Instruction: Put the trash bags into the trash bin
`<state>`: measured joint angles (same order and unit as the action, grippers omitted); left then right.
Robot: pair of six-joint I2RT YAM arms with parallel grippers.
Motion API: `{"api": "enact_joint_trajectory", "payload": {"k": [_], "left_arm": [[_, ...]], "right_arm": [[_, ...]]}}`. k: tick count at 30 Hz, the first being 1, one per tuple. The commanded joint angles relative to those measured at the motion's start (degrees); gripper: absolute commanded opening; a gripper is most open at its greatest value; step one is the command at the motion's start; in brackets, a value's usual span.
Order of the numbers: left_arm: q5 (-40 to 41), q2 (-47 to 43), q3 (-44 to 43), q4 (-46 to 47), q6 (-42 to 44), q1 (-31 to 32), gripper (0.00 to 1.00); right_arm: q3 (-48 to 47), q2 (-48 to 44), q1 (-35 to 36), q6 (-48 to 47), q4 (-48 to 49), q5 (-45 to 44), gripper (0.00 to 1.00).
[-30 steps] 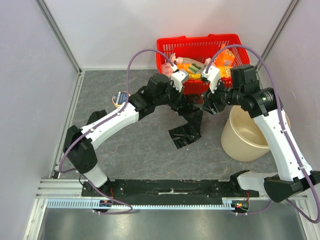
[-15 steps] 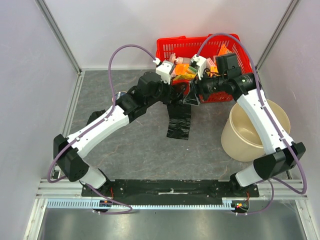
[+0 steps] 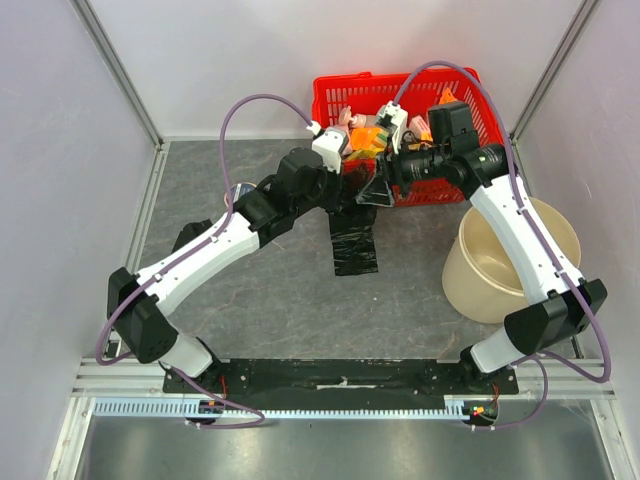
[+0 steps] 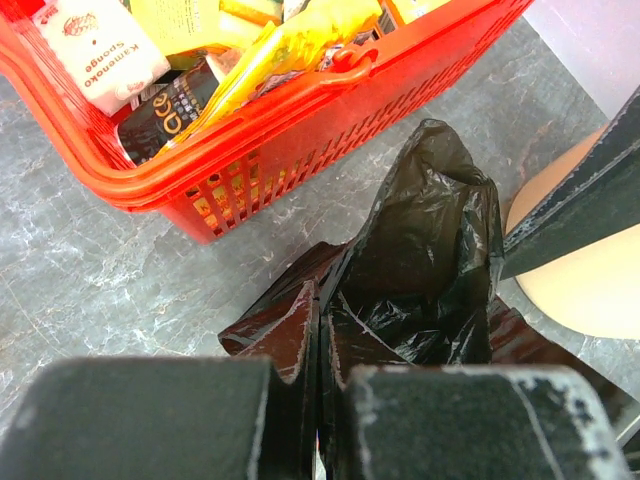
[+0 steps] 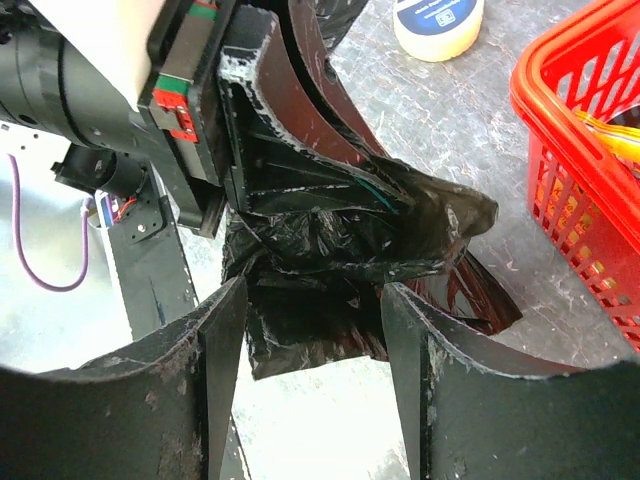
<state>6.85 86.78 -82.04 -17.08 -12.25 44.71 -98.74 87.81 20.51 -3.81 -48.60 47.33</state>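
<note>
In the top view we see the left gripper (image 3: 348, 190) and the right gripper (image 3: 382, 187) meeting nose to nose just in front of the red basket (image 3: 392, 82). A black trash bag (image 3: 355, 240) hangs from where they meet, and its lower end lies flat on the grey table (image 3: 270, 290). The beige trash bin (image 3: 478, 285) stands upright to the right of the bag and apart from it, with the right arm crossing over it. The bag is wholly outside the bin. From up here we cannot tell how either pair of jaws stands.

In the left wrist view, our own fingers (image 4: 150, 420) are pressed together with only a thin slit between them, and an edge of the bag is pinched in that slit. The rest of the bag rises beyond the tips in a crumpled peak, close to the basket wall. The basket holds packets (image 4: 290, 40). One dark finger (image 4: 585, 200) of the right gripper slants in at the right, with the bin's pale wall showing just behind it.

In the right wrist view, the jaws are partly open. The bunched top of the bag sits between the two fingers and just ahead of them, filling most of the gap. We cannot tell whether the pads touch it. The left gripper reaches in from the upper left, buried in the same bunch. A round white tub (image 5: 437, 22) stands on the table beyond.
</note>
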Motion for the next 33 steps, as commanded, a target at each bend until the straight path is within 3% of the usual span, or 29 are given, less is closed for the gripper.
{"api": "enact_joint_trajectory", "payload": {"k": [1, 13, 22, 24, 28, 30, 31, 33], "left_arm": [[-1.0, -2.0, 0.5, 3.3, -0.9, -0.1, 0.02], [-1.5, -1.3, -0.4, 4.6, -0.8, -0.1, 0.02], [-4.6, -1.0, -1.5, 4.5, -2.5, -0.1, 0.02], [-6.6, -1.1, -1.5, 4.6, -2.7, -0.1, 0.02], [-9.2, -1.4, -0.9, 4.9, -2.7, -0.1, 0.02], [-9.2, -1.7, -0.2, 5.2, -2.2, -0.1, 0.02], [-9.2, -1.9, 0.1, 5.3, -1.6, -0.1, 0.02], [-9.2, -2.5, 0.7, 5.6, -0.6, -0.3, 0.02]], "right_arm": [[-0.3, -0.8, 0.6, 0.8, 1.8, 3.1, 0.63], [4.2, -3.1, 3.2, -4.4, -1.8, 2.0, 0.67], [7.7, -3.7, 6.5, -7.3, -2.6, -4.3, 0.65], [8.2, -3.4, 6.7, -7.6, -2.4, -5.1, 0.58], [8.8, -3.2, 6.9, -8.1, -2.5, -5.2, 0.19], [9.0, -3.6, 6.9, -8.5, -2.5, -5.6, 0.05], [9.1, -4.0, 6.9, -8.7, -2.7, -5.8, 0.00], [9.4, -4.9, 6.9, -8.9, -3.0, -6.5, 0.00]]}}
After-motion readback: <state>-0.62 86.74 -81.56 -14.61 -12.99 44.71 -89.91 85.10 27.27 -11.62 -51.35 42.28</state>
